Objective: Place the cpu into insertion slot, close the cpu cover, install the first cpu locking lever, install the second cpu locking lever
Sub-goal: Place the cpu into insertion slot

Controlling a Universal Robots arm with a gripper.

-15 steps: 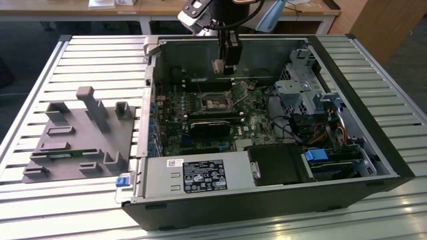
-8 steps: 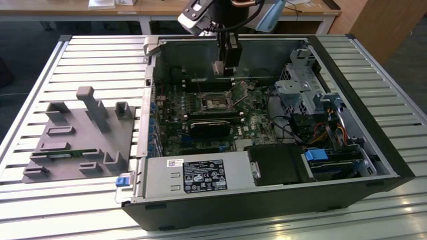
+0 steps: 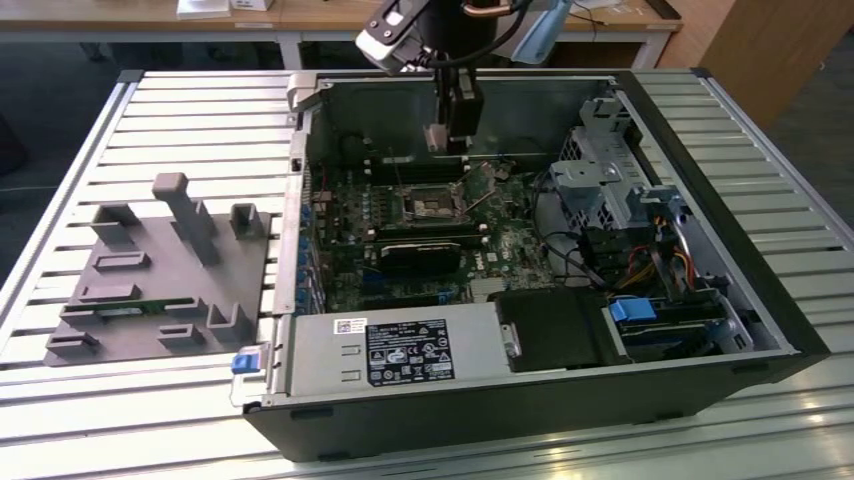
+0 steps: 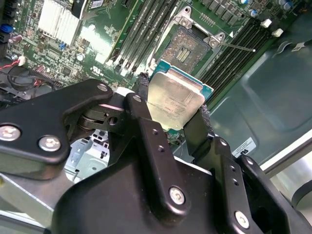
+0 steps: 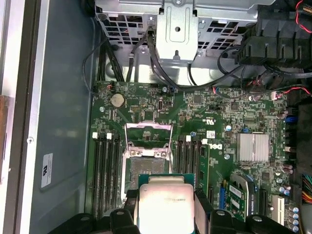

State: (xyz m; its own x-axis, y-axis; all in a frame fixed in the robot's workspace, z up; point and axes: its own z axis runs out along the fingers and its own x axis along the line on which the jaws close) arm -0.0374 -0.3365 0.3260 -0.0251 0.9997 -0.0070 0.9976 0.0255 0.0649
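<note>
My gripper point(image 3: 449, 138) hangs inside the open computer case, above the green board. It is shut on the cpu point(image 4: 175, 100), a pale silvery square chip clamped at two opposite edges between the black fingers point(image 4: 143, 92). The same chip appears in the first wrist view as the cpu point(image 5: 165, 204). The insertion slot point(image 5: 146, 168) lies bare on the board just beyond the chip, with its dark centre showing; it also shows as the insertion slot point(image 4: 187, 48) and the insertion slot point(image 3: 424, 202). The cpu cover point(image 5: 148, 132) is swung open away from the slot. A thin locking lever point(image 4: 236, 47) sticks out beside it.
The case walls point(image 3: 307, 150) surround the board. A black heatsink block point(image 3: 419, 256) sits farther back, with the power supply point(image 3: 387, 350) in front of it. A metal drive cage point(image 3: 601, 180) and cables stand at the exterior view's right. A grey fixture point(image 3: 160, 270) rests on the slatted table.
</note>
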